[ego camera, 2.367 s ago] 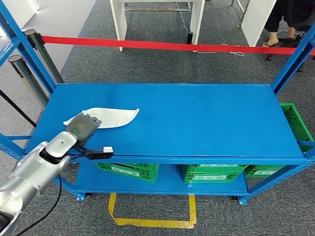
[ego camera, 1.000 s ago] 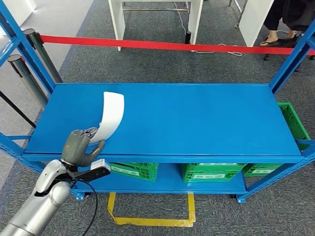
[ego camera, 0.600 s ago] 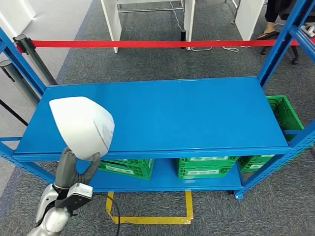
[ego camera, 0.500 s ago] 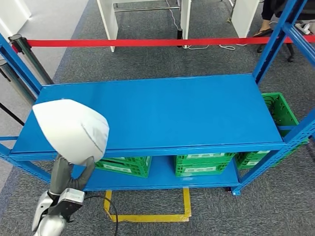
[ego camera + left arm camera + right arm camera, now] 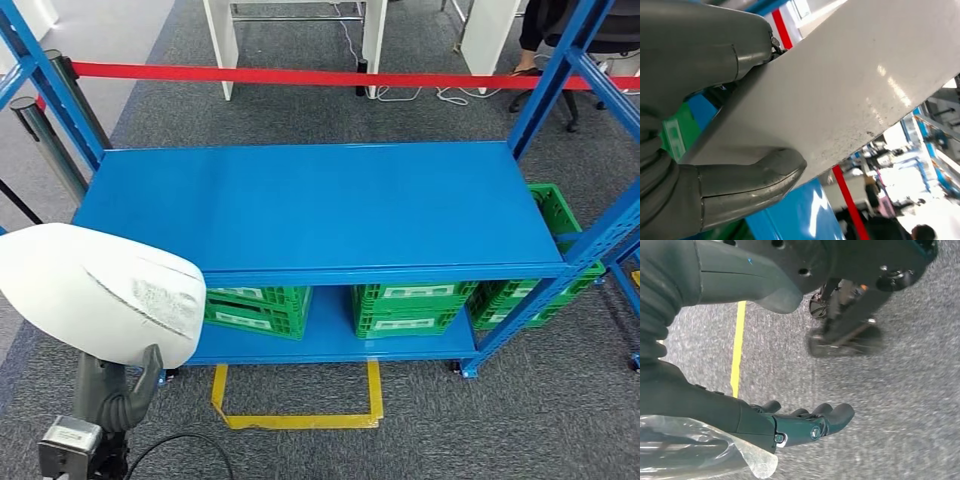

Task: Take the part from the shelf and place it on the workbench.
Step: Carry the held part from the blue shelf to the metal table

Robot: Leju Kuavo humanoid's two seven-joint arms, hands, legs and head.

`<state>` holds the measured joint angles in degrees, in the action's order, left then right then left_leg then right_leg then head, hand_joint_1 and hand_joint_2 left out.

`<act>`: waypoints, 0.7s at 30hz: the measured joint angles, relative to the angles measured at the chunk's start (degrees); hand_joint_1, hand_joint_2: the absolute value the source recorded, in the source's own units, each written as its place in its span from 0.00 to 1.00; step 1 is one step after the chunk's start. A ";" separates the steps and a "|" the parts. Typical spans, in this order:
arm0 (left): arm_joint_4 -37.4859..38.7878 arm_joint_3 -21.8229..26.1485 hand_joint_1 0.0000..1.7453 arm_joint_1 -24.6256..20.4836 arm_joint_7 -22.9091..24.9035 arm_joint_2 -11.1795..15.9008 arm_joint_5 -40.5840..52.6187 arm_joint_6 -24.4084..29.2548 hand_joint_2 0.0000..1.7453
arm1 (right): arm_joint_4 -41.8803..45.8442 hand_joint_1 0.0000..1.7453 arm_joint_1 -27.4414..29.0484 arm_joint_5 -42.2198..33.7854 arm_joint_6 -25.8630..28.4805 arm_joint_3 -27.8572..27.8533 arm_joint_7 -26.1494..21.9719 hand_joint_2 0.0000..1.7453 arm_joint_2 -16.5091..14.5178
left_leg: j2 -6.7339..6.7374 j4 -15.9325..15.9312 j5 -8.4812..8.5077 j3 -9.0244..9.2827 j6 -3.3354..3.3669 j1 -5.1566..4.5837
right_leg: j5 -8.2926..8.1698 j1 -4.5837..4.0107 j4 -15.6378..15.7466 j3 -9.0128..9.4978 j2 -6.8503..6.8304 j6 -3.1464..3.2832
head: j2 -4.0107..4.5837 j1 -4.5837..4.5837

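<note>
Head view: the left hand grips the white part off the blue shelf; green crates sit on the lower tier — contents hidden.
Left wrist view: thumb and fingers clamp the part's edge.
Right wrist view: the right hand hangs over grey carpet, fingers extended, holding nothing.

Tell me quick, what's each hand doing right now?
Left hand: holding the white part, thumb and fingers clamped on its edge.
Right hand: open, holding nothing, above the carpet.
</note>
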<state>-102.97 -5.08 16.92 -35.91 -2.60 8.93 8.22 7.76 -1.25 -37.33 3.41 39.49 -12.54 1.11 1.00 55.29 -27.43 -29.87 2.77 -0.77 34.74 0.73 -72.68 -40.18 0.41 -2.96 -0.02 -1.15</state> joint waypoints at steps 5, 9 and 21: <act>0.02 2.21 1.00 0.24 -3.14 -2.32 -2.60 -4.69 1.00 | 0.00 0.00 -0.23 -2.32 -1.52 -1.20 -0.90 1.00 0.00 | 0.26 1.99 2.19 -4.01 -0.77 -0.13 | -3.97 -0.08 11.63 12.15 -0.44 0.15 | 0.00 0.00; 0.01 3.84 1.00 0.76 -4.05 -3.62 -4.21 -6.77 1.00 | -0.01 0.00 -0.35 -3.29 -2.26 -2.07 -0.69 1.00 -0.12 | 0.33 2.73 3.40 -4.88 -1.93 -0.07 | -2.51 -0.31 17.22 14.28 -0.59 1.83 | 0.00 0.05; -0.24 8.18 1.00 2.90 -4.21 -5.99 -5.28 -9.30 1.00 | -0.09 0.00 0.07 -4.02 -3.42 -2.30 0.43 1.00 -0.34 | -1.02 2.26 -4.19 4.54 -3.57 1.27 | -9.26 -0.03 15.27 5.71 -0.67 1.91 | 0.00 0.71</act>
<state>-103.21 3.11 19.82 -40.12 -8.59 3.65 -1.07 7.67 -1.18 -41.35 -0.01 37.19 -12.11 0.77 -0.02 57.55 -31.61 -25.33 -0.80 0.50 25.49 0.69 -57.41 -34.47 -0.25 -1.06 -0.02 -0.44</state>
